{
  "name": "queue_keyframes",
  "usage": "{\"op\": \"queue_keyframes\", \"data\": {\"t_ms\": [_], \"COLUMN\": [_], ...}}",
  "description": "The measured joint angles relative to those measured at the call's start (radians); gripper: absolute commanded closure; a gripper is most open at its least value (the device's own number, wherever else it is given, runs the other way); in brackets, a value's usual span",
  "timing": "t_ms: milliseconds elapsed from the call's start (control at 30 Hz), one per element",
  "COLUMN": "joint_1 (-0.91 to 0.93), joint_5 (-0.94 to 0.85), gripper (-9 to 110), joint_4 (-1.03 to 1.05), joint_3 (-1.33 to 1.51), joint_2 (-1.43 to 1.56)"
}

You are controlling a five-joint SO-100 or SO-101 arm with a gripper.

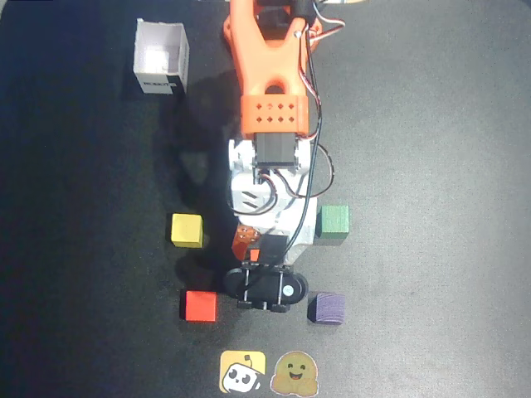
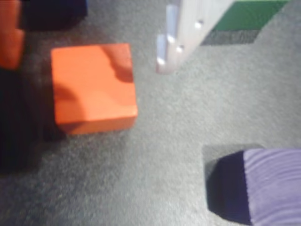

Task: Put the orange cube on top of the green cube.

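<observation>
Item list, near edge to far, overhead view unless noted.

- Two cartoon stickers (image 1: 265, 373): nearest edge of the dark tabletop (image 1: 431, 124).
- Red cube (image 1: 200, 305), left; purple cube (image 1: 326, 308), right.
- Claw (image 1: 249, 242): jaws apart in the wrist view, white finger (image 2: 176, 40) right of the orange cube (image 2: 94, 87), orange finger at far left. Cube resting on the tabletop, apparently ungripped; blur leaves this uncertain.
- Yellow cube (image 1: 187, 230), left.
- Green cube (image 1: 334, 224), right, bare on top.
- White box (image 1: 161, 56), far left.

Step in hand: grasping. Next: centre, close, lift, carry right to green.
</observation>
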Motion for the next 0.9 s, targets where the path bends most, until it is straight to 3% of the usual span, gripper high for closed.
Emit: {"op": "queue_keyframes", "data": {"t_ms": [900], "joint_1": [-0.006], "joint_5": [0.018], "gripper": [81], "joint_4": [-0.227], "joint_3": [0.156], "joint_2": [-0.097]}}
